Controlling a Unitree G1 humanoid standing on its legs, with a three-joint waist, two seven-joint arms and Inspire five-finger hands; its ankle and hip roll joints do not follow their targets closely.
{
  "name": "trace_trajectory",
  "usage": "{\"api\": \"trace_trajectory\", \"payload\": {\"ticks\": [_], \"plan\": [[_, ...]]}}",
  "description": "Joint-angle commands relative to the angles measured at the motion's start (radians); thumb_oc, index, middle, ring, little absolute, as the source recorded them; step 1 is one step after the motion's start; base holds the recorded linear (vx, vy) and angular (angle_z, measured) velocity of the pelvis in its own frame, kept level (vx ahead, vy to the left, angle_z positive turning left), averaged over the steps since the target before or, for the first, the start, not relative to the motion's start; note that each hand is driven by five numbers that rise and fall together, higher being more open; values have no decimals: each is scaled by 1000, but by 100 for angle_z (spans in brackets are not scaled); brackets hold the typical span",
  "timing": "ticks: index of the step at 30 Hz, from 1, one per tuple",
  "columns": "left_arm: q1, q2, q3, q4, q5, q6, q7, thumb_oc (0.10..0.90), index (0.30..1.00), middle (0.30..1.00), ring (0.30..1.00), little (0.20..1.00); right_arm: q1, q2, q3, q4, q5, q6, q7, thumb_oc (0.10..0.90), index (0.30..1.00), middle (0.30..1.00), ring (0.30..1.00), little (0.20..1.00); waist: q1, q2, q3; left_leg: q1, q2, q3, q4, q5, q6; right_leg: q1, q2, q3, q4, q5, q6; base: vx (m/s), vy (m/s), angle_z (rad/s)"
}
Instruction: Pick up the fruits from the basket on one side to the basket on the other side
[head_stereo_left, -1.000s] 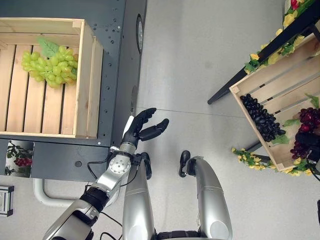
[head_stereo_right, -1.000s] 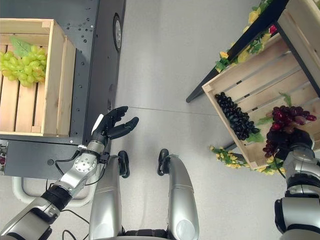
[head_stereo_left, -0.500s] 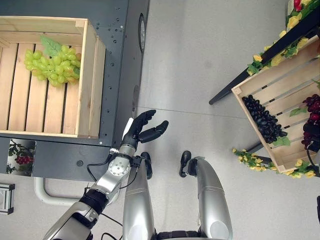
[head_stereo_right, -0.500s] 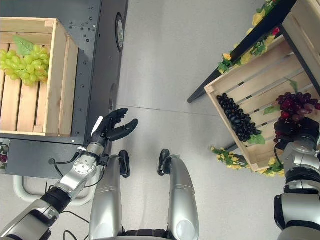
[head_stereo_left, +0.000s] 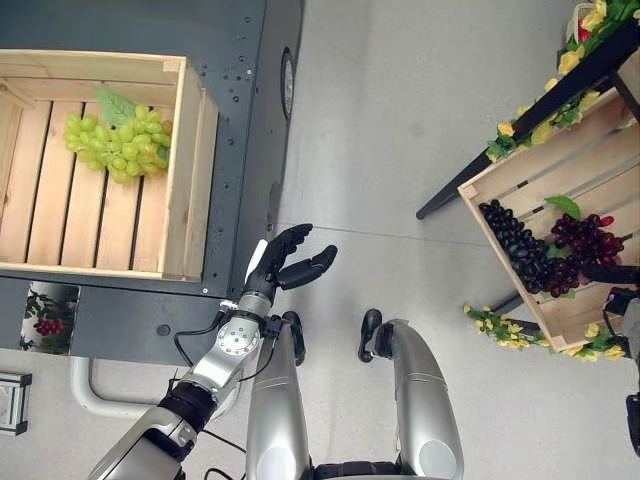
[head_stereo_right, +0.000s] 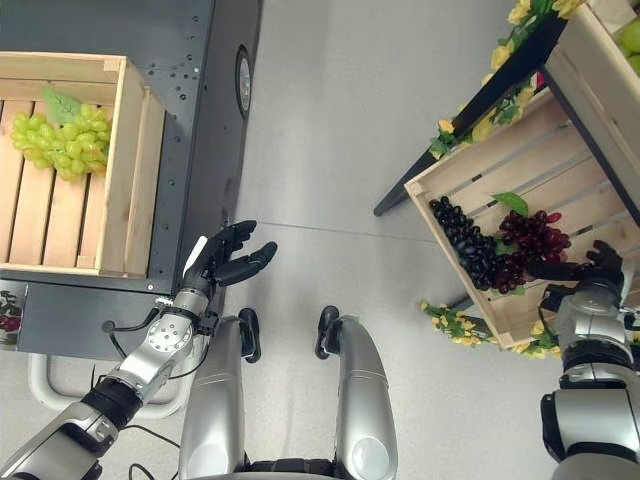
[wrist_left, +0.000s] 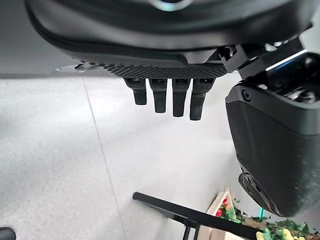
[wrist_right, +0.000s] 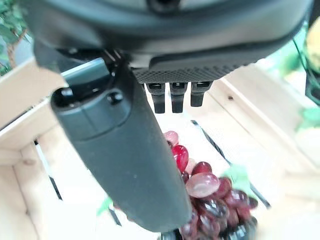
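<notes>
A bunch of red grapes (head_stereo_right: 535, 240) lies in the tilted wooden crate (head_stereo_right: 480, 170) on my right, touching a bunch of black grapes (head_stereo_right: 465, 245). My right hand (head_stereo_right: 590, 268) hovers at the crate's near edge just beside the red bunch, open, its fingers (wrist_right: 172, 97) to the right of the red grapes (wrist_right: 202, 187) and holding nothing. On the left, a bunch of green grapes (head_stereo_left: 115, 140) with a leaf rests in the far corner of a second wooden crate (head_stereo_left: 190, 180). My left hand (head_stereo_left: 285, 265) hangs open and relaxed over the floor beside that table.
The left crate sits on a dark table (head_stereo_left: 240, 100). A black stand (head_stereo_right: 480, 100) trimmed with yellow flowers and leaves carries the right crate, with another crate (head_stereo_right: 600, 50) above it. Grey floor (head_stereo_left: 400, 150) separates the two sides.
My right hand carried the red grapes from the crate's near edge into the crate and let go; the bunch now lies beside the black grapes. The camera shifted slightly.
</notes>
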Motion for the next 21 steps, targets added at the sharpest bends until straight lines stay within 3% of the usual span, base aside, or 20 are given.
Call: {"api": "trace_trajectory", "payload": {"ticks": [1,6,10,15,21], "plan": [[-26,-2,-2,-115,12,-95,4,800,900,900,900,900,7,-43,5,25,-24,-95,0,800,900,900,900,900,17,-35,-18,105,-40,102,-48,-89,78,100,-11,-53,-49,26,16,23,40,2],[-34,-21,4,-97,12,-90,11,800,900,900,900,900,26,18,6,-13,-5,-172,16,800,900,900,900,900,16,-42,-18,186,-40,114,-107,-80,75,176,-8,-48,-104,36,22,27,51,0],[-38,-46,18,-90,53,-92,50,800,900,900,900,900,84,111,18,-143,-34,-240,-19,800,900,900,900,900,7,-41,-18,274,-45,131,-200,-55,72,250,-6,-31,-181,54,32,29,79,-3],[-44,-75,26,-83,139,-87,114,800,900,900,900,900,164,236,54,-329,-61,-277,-53,800,900,900,900,900,-9,-29,-22,396,-66,148,-350,-5,64,342,-4,-9,-281,78,53,31,88,-6],[2,-100,43,-69,181,-101,148,800,900,900,900,900,314,371,108,-475,-137,-337,-112,800,900,900,900,900,-22,-13,-82,497,-99,149,-527,52,63,424,-3,6,-421,116,85,45,57,1]]}}
